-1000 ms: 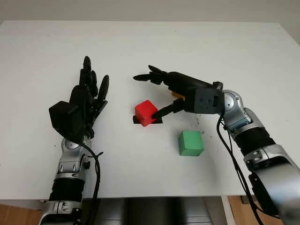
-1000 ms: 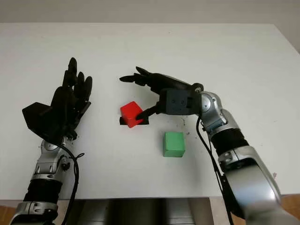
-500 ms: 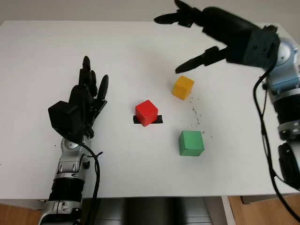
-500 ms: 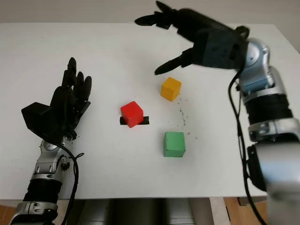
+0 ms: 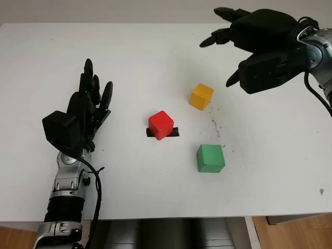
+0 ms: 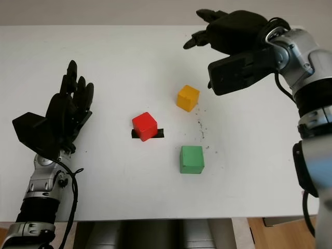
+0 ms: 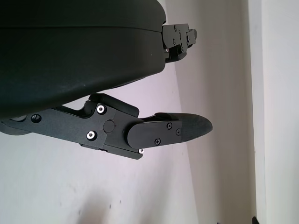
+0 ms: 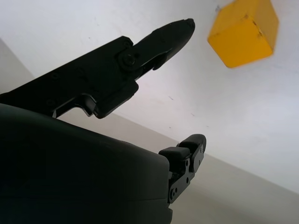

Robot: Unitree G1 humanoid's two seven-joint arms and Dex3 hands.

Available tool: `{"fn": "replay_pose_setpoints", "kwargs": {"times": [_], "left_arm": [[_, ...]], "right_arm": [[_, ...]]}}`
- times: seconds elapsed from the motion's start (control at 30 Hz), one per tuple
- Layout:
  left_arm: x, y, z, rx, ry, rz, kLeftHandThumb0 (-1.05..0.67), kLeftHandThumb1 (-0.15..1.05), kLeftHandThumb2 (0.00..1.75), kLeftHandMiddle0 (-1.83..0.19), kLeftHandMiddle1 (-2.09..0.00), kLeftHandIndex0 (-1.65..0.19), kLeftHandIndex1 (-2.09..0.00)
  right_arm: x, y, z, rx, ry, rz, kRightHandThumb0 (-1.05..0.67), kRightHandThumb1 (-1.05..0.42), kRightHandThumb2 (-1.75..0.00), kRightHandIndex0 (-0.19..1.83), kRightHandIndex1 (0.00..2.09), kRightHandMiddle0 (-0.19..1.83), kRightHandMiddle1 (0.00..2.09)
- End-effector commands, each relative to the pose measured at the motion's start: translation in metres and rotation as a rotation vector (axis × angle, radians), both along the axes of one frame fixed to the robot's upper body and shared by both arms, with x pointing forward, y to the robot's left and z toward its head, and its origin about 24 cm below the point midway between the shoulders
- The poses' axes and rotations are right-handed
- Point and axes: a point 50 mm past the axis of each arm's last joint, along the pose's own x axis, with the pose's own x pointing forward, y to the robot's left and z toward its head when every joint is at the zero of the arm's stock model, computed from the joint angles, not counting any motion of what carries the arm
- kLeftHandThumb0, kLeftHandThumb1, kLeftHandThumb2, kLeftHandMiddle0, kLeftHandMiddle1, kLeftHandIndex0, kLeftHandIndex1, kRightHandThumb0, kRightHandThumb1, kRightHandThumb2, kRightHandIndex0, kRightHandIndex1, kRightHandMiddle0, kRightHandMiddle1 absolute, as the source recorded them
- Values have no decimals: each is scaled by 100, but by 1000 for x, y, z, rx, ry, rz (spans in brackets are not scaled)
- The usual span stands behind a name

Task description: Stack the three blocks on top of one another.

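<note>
Three blocks — red block (image 5: 161,124), yellow block (image 5: 201,96), green block (image 5: 210,158) — sit apart, unstacked, mid-table (image 5: 155,52), right hand (image 5: 259,39) empty and open above the yellow one, left hand (image 5: 78,116) open at the left.

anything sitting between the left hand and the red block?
Nothing. In the left eye view, only bare white table separates the open left hand from the red block, which sits on a black mark.
</note>
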Motion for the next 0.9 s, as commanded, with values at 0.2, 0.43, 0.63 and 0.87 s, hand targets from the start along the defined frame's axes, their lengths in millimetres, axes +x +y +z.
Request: {"fn": "replay_pose_setpoints", "kwargs": {"times": [0.2,0.43,0.63,0.87], "left_arm": [[2,8,14,45,-31,-9,-61,105,44,14,-5,14,-5],[1,7,10,78,-13,-7,-63,105,46,14,-5,14,-5],[2,6,10,73,-11,-5,-62,105,47,13,-5,13,-5],[1,6,11,74,-13,-7,-63,105,45,13,-6,13,-6]], "right_arm": [[5,19,-12,-110,-56,73,-57,-79,-6,-11,5,36,19],[7,29,-24,-113,-88,132,-60,-81,-6,-11,5,38,16],[9,36,-37,-117,-89,158,-59,-82,-6,-11,5,38,13],[9,42,-52,-173,-79,188,-59,-83,-5,-9,6,42,12]]}}
